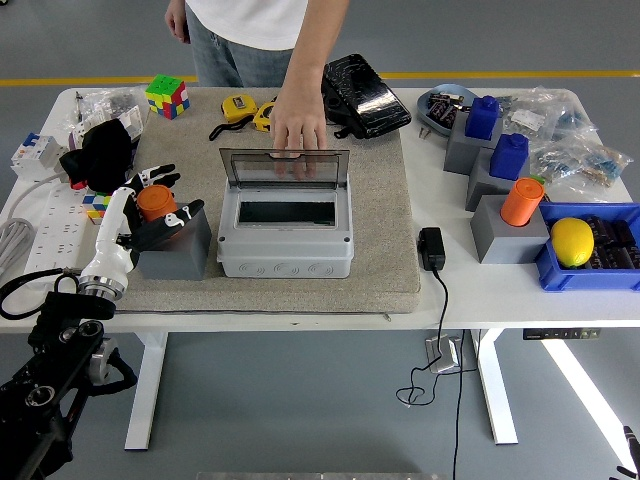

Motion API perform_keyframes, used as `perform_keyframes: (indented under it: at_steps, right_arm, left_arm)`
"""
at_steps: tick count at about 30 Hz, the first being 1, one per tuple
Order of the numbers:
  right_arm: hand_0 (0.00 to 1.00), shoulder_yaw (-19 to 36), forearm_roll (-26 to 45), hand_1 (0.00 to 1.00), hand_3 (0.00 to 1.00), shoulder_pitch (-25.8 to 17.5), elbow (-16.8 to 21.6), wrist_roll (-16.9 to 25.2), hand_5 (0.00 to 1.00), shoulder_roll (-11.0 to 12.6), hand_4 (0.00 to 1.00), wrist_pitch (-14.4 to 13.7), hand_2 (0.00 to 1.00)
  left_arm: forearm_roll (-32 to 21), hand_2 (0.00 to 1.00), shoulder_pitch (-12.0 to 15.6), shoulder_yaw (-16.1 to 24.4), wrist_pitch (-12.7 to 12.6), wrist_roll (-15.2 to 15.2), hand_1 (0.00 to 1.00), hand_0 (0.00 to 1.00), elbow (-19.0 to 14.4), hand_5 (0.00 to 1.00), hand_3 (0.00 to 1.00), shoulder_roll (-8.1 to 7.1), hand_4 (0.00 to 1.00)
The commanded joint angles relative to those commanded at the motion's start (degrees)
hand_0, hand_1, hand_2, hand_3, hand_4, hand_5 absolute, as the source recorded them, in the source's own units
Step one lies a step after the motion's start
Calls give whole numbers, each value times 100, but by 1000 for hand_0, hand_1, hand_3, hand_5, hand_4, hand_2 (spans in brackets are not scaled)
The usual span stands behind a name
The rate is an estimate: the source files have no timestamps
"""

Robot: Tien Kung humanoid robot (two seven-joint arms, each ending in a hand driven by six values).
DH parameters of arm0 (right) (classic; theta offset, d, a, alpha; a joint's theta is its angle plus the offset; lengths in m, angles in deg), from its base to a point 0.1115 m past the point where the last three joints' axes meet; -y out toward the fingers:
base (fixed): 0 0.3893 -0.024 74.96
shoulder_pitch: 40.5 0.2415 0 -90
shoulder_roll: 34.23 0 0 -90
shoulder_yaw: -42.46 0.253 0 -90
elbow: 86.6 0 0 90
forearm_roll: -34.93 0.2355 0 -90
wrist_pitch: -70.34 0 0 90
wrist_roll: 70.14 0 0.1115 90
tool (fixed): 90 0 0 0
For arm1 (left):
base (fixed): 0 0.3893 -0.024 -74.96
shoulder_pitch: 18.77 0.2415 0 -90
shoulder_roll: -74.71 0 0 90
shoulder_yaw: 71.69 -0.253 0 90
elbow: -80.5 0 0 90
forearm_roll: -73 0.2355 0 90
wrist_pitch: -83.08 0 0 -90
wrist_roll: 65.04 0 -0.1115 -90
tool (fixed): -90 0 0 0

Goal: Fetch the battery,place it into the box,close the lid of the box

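The left hand [150, 205] wraps its fingers around the orange battery [156, 202], which stands in a grey holder block [176, 250] at the mat's nine o'clock edge. At three o'clock from it sits the grey box [285, 241], its clear lid [285, 167] upright. At twelve o'clock, a person's hand [298, 126] steadies the lid's top edge.

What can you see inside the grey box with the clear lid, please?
The grey box shows only a dark rectangular opening, with no battery visible; its corners are shadowed. A person's hand holds its clear lid up.
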Motion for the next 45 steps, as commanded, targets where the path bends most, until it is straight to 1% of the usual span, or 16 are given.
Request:
perform_keyframes:
  at_steps: [4,5,10,11,16,17,22,23,34,35,40,41,45]
  right_arm:
    - [815,2,5,754,788,0,0,2,998,4,998,-5,731]
    - [816,3,7,754,787,0,0,3,998,5,998,-5,731]
    - [816,6,14,754,787,-3,0,0,998,10,998,-7,731]
    - [815,8,11,754,787,-3,0,0,998,11,998,-7,731]
    - [815,9,11,754,787,-6,0,-2,998,12,998,-4,731]
    - [814,6,13,753,787,-7,0,-1,998,12,998,-3,730]
    - [814,6,25,753,787,4,0,2,998,16,998,-3,730]
    - [816,6,25,753,787,5,0,2,998,16,998,-2,731]
    - [815,4,38,754,787,17,0,4,998,19,998,-3,731]
    - [815,11,35,754,787,18,0,2,998,20,998,-4,731]
    - [815,19,31,754,787,14,0,-3,998,22,998,-3,731]
    - [816,19,32,754,787,15,0,-2,998,23,998,-4,730]
    - [816,7,44,754,787,20,0,3,998,23,998,-2,730]
  left_arm:
    - [30,648,10,-13,-63,-3,716,601,-2,30,680,7,998]
    - [33,564,11,-13,-71,-4,663,509,-4,3,600,7,998]
    - [30,564,5,-23,-170,-27,663,509,-11,3,600,5,998]
    - [22,488,5,-28,-187,-34,601,396,-13,2,518,5,998]
    - [-30,488,-4,-51,-251,-77,601,396,4,2,518,17,998]
    - [-37,437,-7,-57,-258,-81,471,285,8,2,454,19,998]
    - [-54,437,-18,-58,-284,-100,471,285,18,2,454,29,998]
    - [-54,422,-17,-58,-286,-100,448,266,17,2,435,30,998]
    - [-89,410,-23,-103,-379,-145,433,259,40,2,427,53,998]
    - [-89,364,-23,-107,-394,-150,397,247,39,2,361,57,998]
    - [-74,364,-29,-129,-445,-155,397,247,34,2,361,63,998]
    - [-77,272,-30,-132,-452,-158,279,228,36,2,259,65,998]
    - [-67,272,-31,-154,-505,-158,279,228,49,2,259,73,998]
